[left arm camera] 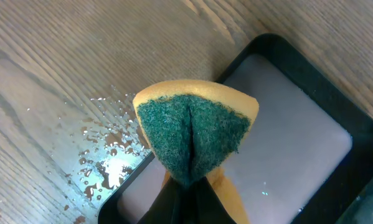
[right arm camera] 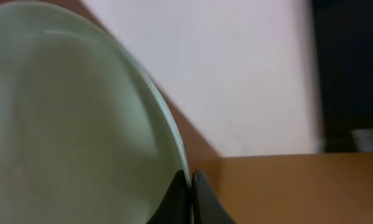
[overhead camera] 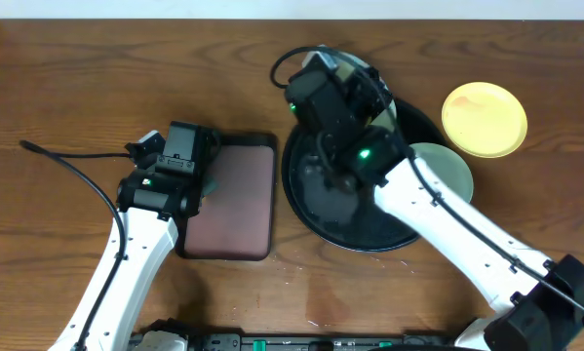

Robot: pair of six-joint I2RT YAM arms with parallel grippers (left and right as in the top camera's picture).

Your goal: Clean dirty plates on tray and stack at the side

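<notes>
Wood-grain table (overhead camera: 58, 78) all over, with the big round black tray (overhead camera: 369, 229) sitting right of centre and a smaller maroon tray (overhead camera: 238, 205) to its left.

The right gripper (right arm camera: 191, 186) is clamped tight on the rim of a pale mint plate (right arm camera: 68, 124), fingers pinched together on the edge. From overhead that plate sits up over the far side of the black tray, tilted rather than lying flat. The wrist view is too blurry to say if there's any smear on it.

A second mint plate (overhead camera: 452, 166) is at the black tray's right edge, partly hidden under the right arm. I honestly can't tell if it's resting on the rim or just beside it. The yellow plate (overhead camera: 484, 119) lies flat on the table, off to the upper right, clear of the tray.

The left gripper (left arm camera: 189, 193) is squeezed closed on a yellow sponge (left arm camera: 195, 134), green scrubby side folded toward the camera, hanging over the corner of the maroon tray. Some water droplets (left arm camera: 102, 158) are on the wood next to that corner.
</notes>
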